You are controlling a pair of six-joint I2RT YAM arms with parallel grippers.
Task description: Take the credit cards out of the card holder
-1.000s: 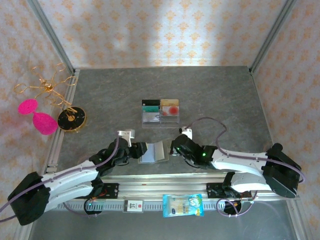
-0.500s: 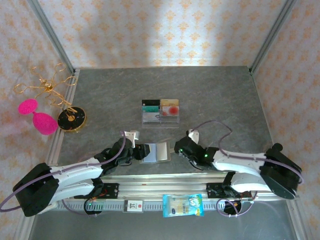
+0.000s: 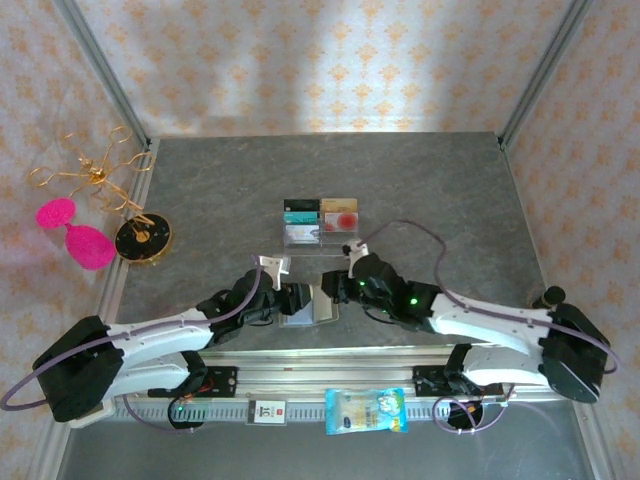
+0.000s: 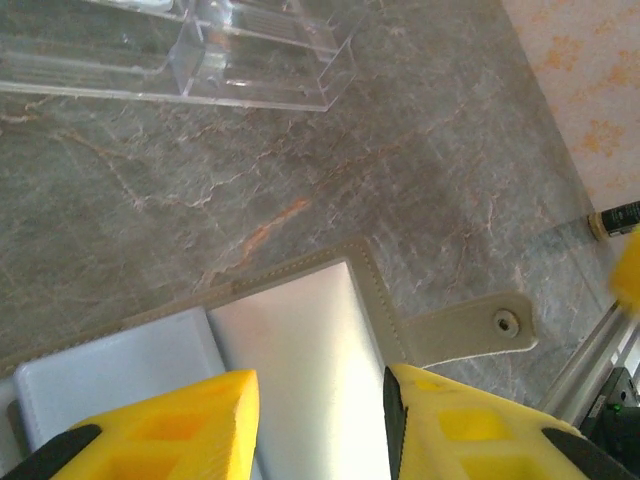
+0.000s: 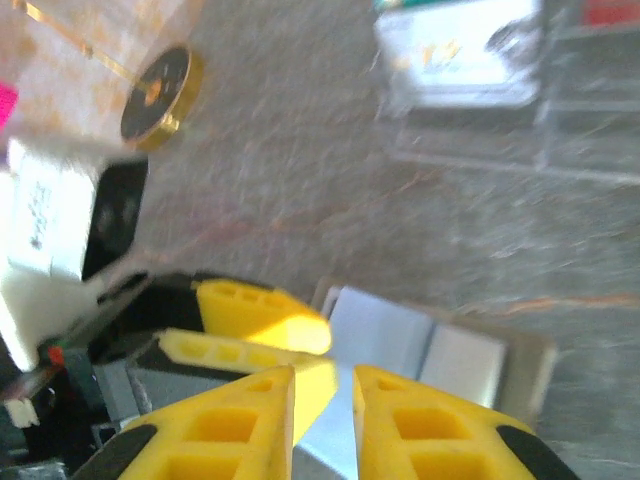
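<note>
Since a second ago both arms have closed in. The left tool now sits over the left half of the card holder. The right tool has swung from beside the holder to its far right corner.

The holder lies open on the worktop near the front edge, between the tools. The left tool's jaws stand apart above the pale lining. The right tool's jaws nearly meet, and we cannot tell whether they pinch anything.

We judge the cards light, stiff, thin and slick. Best to take one by an exposed edge while the soft holder is pinned, or the holder slides along.

The clear tray beyond holds cards in both compartments.
</note>
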